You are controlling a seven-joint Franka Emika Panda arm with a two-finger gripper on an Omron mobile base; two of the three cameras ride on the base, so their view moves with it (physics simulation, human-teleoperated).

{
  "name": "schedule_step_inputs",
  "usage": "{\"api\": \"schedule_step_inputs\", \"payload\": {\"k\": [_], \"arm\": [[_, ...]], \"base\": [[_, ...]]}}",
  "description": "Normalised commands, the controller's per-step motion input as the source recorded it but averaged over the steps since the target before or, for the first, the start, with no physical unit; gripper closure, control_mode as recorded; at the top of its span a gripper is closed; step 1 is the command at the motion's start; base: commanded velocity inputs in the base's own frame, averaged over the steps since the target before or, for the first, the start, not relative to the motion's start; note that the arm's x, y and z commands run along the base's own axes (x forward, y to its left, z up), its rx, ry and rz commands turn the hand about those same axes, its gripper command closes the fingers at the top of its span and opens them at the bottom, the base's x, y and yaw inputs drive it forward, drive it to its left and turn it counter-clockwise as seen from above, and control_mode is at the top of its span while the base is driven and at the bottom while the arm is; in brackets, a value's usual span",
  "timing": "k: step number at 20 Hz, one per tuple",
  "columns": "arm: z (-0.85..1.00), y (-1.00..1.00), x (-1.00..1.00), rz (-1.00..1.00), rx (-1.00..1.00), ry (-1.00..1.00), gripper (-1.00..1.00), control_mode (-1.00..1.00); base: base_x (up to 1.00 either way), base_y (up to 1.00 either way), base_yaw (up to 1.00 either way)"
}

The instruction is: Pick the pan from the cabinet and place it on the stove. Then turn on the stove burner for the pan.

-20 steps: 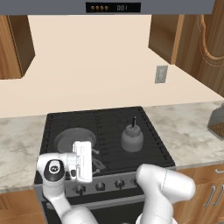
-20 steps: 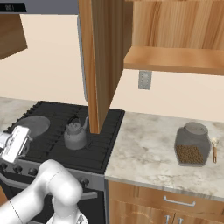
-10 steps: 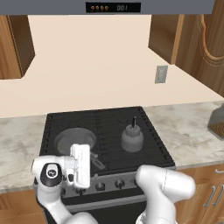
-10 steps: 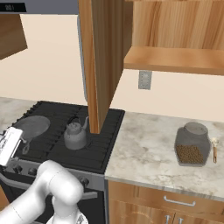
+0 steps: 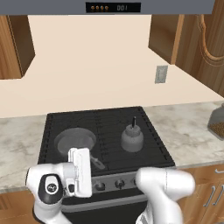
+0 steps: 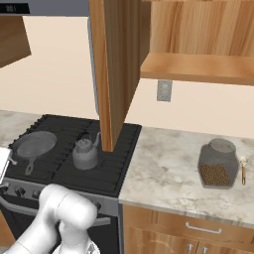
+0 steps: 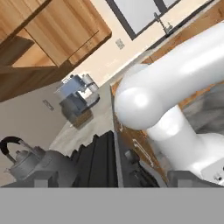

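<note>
left base view: pan (image 5: 74, 141) sits on stove (image 5: 144, 131); gripper (image 7: 111, 179) wide, holding nothing.

Dark-grey pan (image 5: 74, 139) sits flat on black stove (image 5: 109, 124) — front-left grate.

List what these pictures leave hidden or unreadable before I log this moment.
- Stove knobs: in the left base view the arm's white links cover part of the row; which one serves the pan cannot be told.
- Pincer: cut off by the left edge of the right base view.
- Hood display: too small to read with certainty.
</note>
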Motion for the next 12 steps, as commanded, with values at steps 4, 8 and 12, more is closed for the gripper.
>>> {"api": "schedule_step_inputs", "payload": {"k": [4, 8, 12], "arm": [[0.38, 0.04, -0.55, 0.16, 0.00, -0.37, -1.00, -1.00], [0.23, 0.09, -0.57, 0.21, -0.03, -0.32, -1.00, -1.00], [0.02, 0.24, -0.49, 0.25, -0.14, -0.20, -1.00, -1.00]], "base": [[0.00, 0.00, 0.00], [0.00, 0.00, 0.00], [0.00, 0.00, 0.00]]}}
